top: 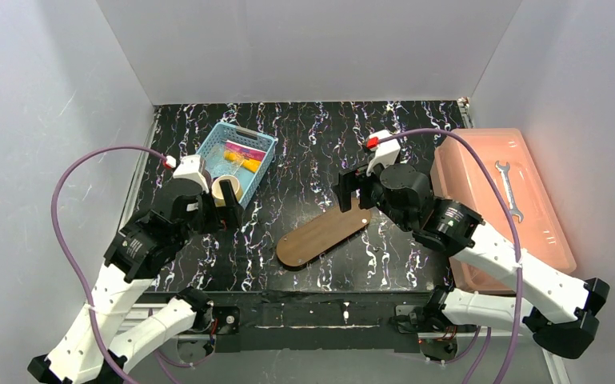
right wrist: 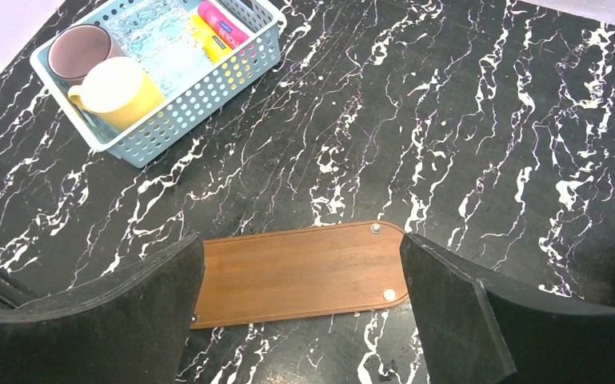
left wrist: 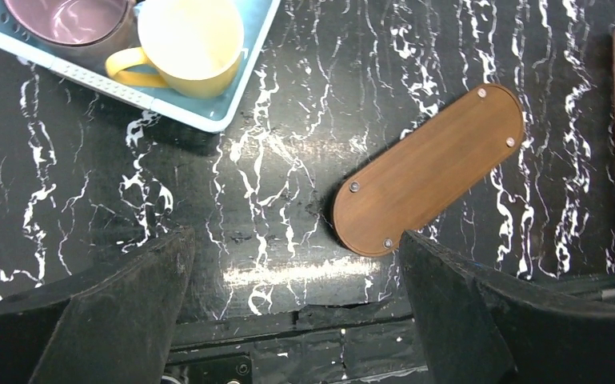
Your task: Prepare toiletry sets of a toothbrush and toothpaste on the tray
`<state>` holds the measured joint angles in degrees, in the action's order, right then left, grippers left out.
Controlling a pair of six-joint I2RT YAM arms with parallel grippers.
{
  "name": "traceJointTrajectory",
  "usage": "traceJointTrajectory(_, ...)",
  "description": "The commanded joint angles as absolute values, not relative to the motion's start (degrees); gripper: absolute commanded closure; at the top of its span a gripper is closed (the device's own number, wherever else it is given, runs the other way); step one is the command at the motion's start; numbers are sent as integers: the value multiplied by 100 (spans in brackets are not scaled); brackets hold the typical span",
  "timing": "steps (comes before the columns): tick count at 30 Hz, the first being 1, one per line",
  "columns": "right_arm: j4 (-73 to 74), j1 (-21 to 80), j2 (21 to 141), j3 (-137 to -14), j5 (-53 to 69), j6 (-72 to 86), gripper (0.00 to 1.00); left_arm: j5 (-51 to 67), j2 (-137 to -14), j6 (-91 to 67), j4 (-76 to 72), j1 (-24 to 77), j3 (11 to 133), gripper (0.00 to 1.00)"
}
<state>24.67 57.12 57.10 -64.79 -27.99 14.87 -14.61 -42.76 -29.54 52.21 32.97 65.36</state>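
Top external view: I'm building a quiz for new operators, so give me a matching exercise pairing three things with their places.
1 dark-brown wooden oblong tray
2 yellow mug
3 silver spanner

A on the salmon-pink box
B in the light-blue perforated basket
C flat on the black marbled table

Pairs: 1-C, 2-B, 3-A

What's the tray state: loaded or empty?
Empty: the tray shows bare wood in every view, and the toothpaste tubes lie in the blue basket.
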Motion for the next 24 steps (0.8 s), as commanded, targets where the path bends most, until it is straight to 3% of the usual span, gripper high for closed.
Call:
traceJointTrajectory(1,2319,5722,5882,-6582,-2915,1422,0,-2126,-4545,-3379,5561,3310,6849,1)
traceJointTrajectory(8,2358,5722,6305,-6592,-2748,1459,0,-2884,-5151,-3888,5984,3273,7183,1)
traceJointTrajectory(24,2274,5722,6414,-6478,-2286,1376,0,-2129,-5727,-4162,5543,1382,7030,37)
